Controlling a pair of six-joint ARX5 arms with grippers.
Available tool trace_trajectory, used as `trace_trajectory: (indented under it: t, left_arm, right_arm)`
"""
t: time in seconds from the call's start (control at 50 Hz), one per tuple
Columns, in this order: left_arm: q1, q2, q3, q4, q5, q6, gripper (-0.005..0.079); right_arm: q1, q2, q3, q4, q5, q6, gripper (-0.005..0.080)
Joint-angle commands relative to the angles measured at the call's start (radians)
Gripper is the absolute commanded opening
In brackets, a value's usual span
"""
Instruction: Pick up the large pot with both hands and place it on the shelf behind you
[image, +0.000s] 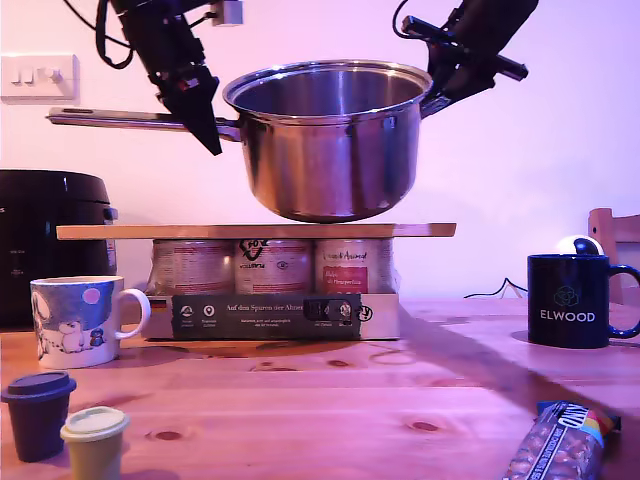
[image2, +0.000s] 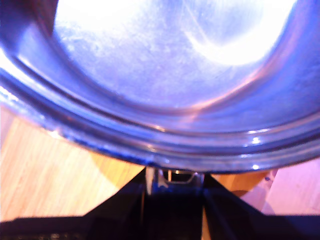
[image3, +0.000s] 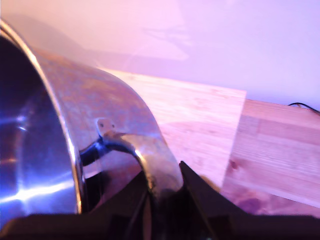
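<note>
The large pot (image: 330, 150) is shiny steel and hangs level in the air, its bottom just over the shelf (image: 120, 231), a pale board resting on cans. At the exterior view's left, my first gripper (image: 207, 130) is shut on the long straight handle (image: 110, 119) close to the pot wall. Its wrist view looks down into the pot (image2: 160, 75), with the first gripper (image2: 174, 185) clamped at the rim. My second gripper (image: 440, 95), at the exterior view's right, is shut on the short loop handle (image3: 150, 160). The shelf (image3: 195, 105) lies below the second gripper (image3: 162, 195).
Cans (image: 270, 265) in a cardboard tray (image: 270, 312) hold the board up. A black cooker (image: 50, 240) and a picture mug (image: 75, 320) stand at the exterior view's left, a dark ELWOOD mug (image: 570, 300) at its right. Two small cups (image: 38, 410) and a snack bag (image: 560, 440) lie in front.
</note>
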Motion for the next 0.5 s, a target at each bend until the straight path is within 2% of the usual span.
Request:
trace_trajectory:
  t: [0.0, 0.48]
  left_arm:
    - [0.046, -0.025, 0.095, 0.183, 0.002, -0.18, -0.0024]
    - [0.109, 0.025, 0.095, 0.222, 0.034, -0.175, -0.0024]
  right_arm:
    - [0.071, 0.026, -0.002, -0.025, -0.062, 0.049, -0.0013]
    - [0.064, 0.11, -0.002, 0.101, -0.013, 0.111, -0.0013]
